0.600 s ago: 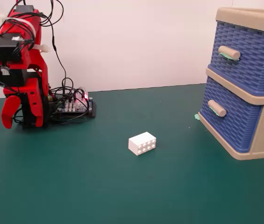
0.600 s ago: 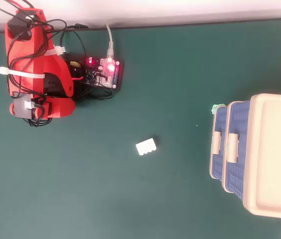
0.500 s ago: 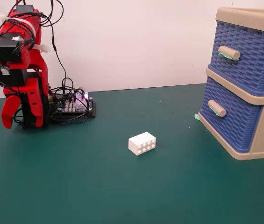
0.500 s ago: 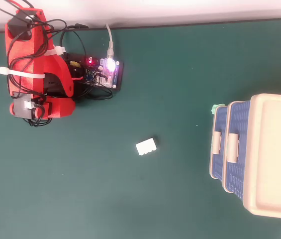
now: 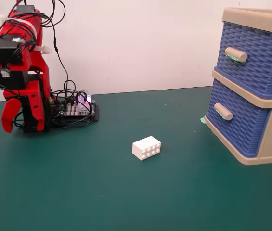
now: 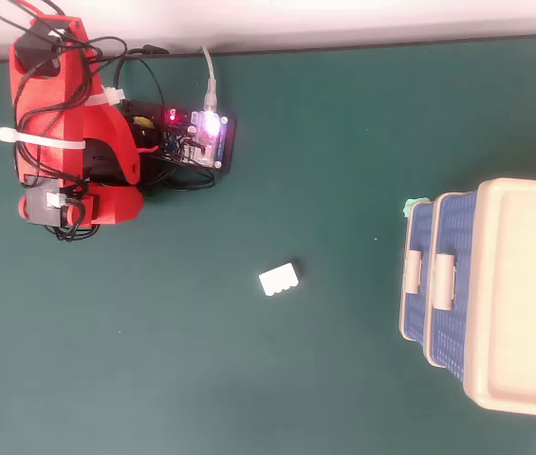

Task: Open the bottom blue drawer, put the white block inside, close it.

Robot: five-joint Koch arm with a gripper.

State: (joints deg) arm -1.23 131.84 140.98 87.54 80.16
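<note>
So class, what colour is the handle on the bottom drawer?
Beige, on the blue woven-pattern bottom drawer; its handle shows best in the fixed view.

A dark green mat (image 5: pixel 78 192) is spread across the work surface and is lit evenly, with only soft shadows cast on it. It is bounded at the back by a plain white wall (image 5: pixel 140 43), which is seen in the overhead view as a pale strip (image 6: pixel 343 19) along the top edge.
</note>
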